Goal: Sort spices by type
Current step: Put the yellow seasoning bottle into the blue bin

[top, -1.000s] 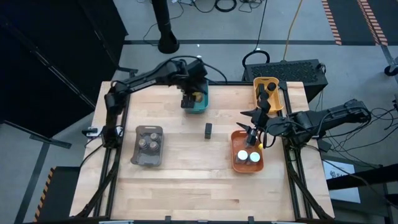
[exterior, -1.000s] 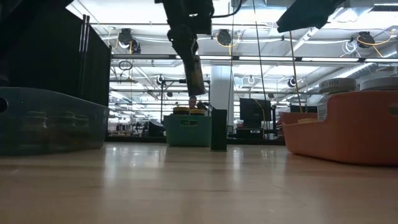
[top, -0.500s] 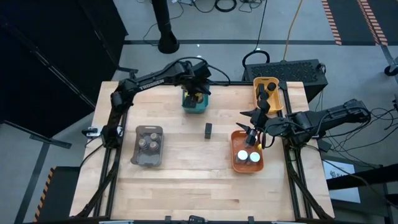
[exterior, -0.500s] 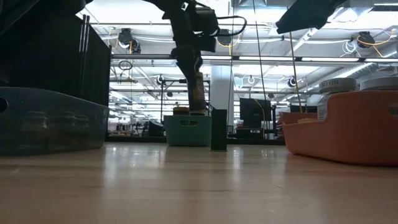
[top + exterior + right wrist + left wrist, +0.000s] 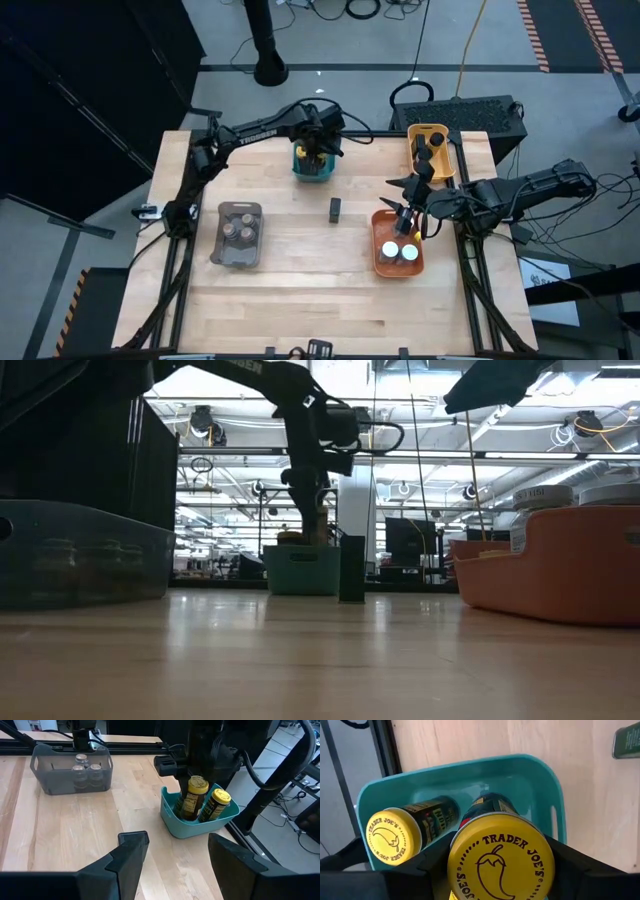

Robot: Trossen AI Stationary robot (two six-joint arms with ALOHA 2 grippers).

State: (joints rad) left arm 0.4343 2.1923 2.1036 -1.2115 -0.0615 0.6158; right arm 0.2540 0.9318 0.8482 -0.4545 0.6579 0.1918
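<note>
My left gripper (image 5: 315, 148) hangs over the teal tray (image 5: 314, 172) at the table's far middle, shut on a yellow-topped spice jar (image 5: 500, 860). That jar's lower part is inside the tray. A second yellow-topped jar (image 5: 392, 836) leans in the same tray. A slim black jar (image 5: 335, 209) stands alone on the table. My right gripper (image 5: 403, 212) hovers open over the far end of the orange tray (image 5: 382, 262), with nothing between its fingers (image 5: 132, 842). My left gripper pinches the yellow-topped jar between its two fingers (image 5: 432, 865) at its upper end, just under the lid (image 5: 196, 785). The fingers come from above, pointing steeply down. The jar hangs nearly upright with its lower end within the teal tray's walls (image 5: 187, 827); whether it touches the floor I cannot tell.
A grey tray (image 5: 222, 240) at the left holds three grey-brown-topped jars. The orange tray holds two white-topped jars (image 5: 399, 252). A yellow tray (image 5: 447, 168) at the far right holds black jars. Bare wood lies toward the near edge.
My left gripper has sunk toward the teal tray and moved a little toward the far edge, carrying the yellow-topped jar from above the tray down into it. The jar has stayed nearly upright in the hold.
</note>
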